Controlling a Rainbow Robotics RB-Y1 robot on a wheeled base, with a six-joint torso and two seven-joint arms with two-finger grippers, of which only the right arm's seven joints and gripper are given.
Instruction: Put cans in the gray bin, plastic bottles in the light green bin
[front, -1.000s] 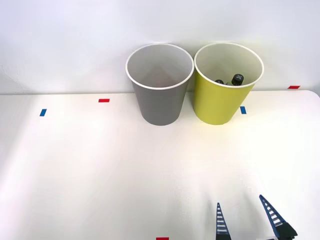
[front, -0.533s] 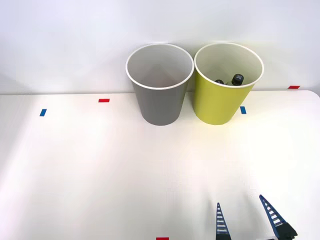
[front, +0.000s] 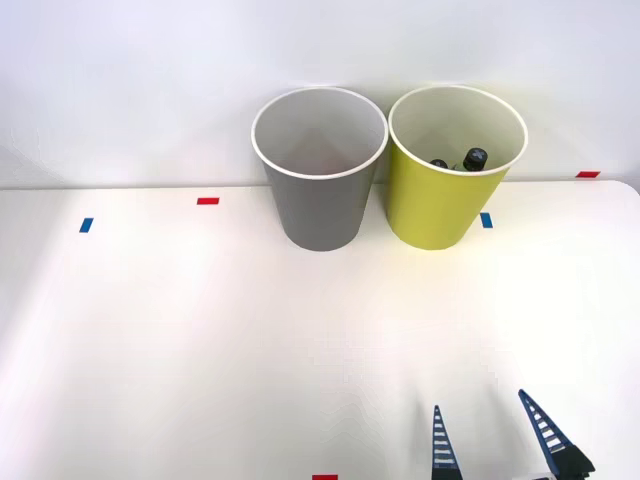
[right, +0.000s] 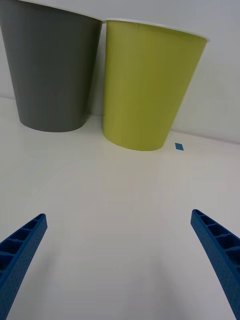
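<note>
The right claw (front: 495, 435) waits open and empty at the near right, the plastic bottles (front: 474, 159) lie in the light green bin (front: 440, 205), so sorting seems finished.

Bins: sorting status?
Done: two bottle tops show inside the green bin. In hand: nothing; the right gripper is open, low over the table, short of the bins. Left: nothing visible on the table to sort; the gray bin's contents can't be seen.

Matt gray bin (front: 320, 215), smooth white table (front: 200, 340).
</note>
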